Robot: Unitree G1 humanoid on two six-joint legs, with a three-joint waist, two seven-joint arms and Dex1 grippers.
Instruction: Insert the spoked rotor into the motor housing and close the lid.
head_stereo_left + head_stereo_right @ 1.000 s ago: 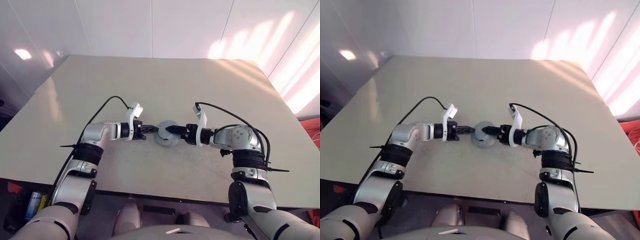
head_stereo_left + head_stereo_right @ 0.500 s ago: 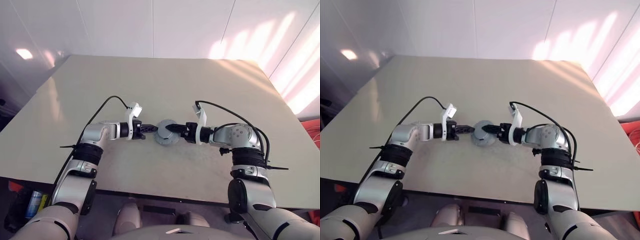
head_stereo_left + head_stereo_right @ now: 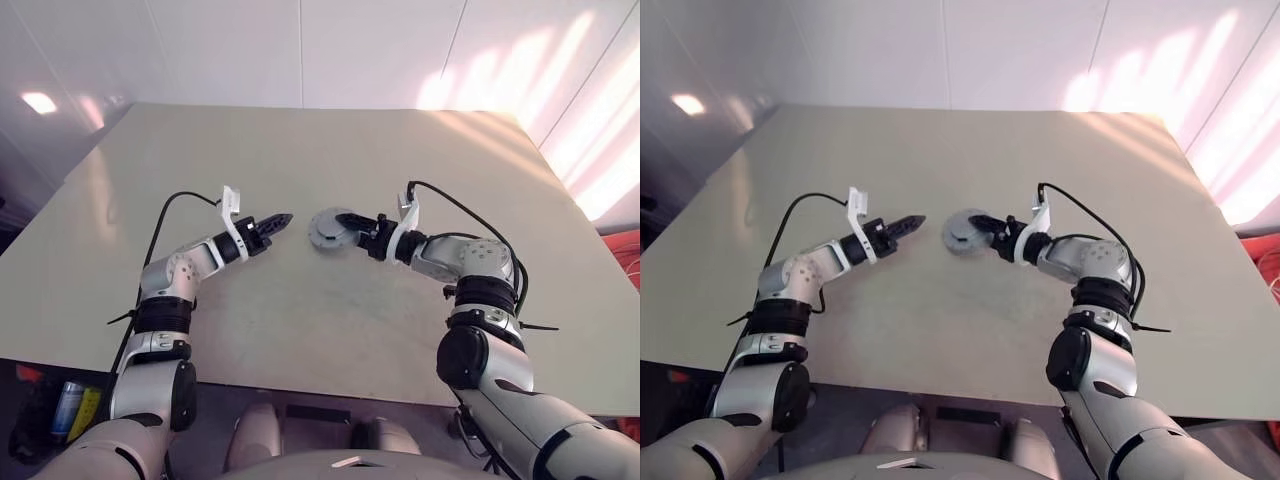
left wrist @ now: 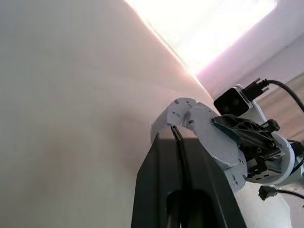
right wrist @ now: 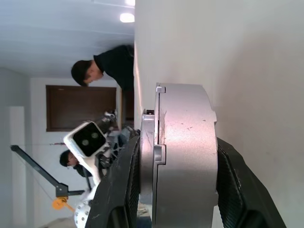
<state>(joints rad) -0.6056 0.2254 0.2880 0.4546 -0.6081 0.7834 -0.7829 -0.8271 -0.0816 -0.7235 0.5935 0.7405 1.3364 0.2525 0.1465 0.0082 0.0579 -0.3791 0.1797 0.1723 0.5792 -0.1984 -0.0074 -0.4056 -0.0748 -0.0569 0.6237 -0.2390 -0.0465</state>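
between the right end effector [image 3: 345, 219] fingers sits the motor housing [image 3: 326, 230], lid [image 5: 147, 156] seemingly closed; left end effector [image 3: 281, 219] clenched empty.

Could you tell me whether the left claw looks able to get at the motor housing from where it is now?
Probably yes: bare table lies between the shut left claw and the motor housing that the right claw grips.
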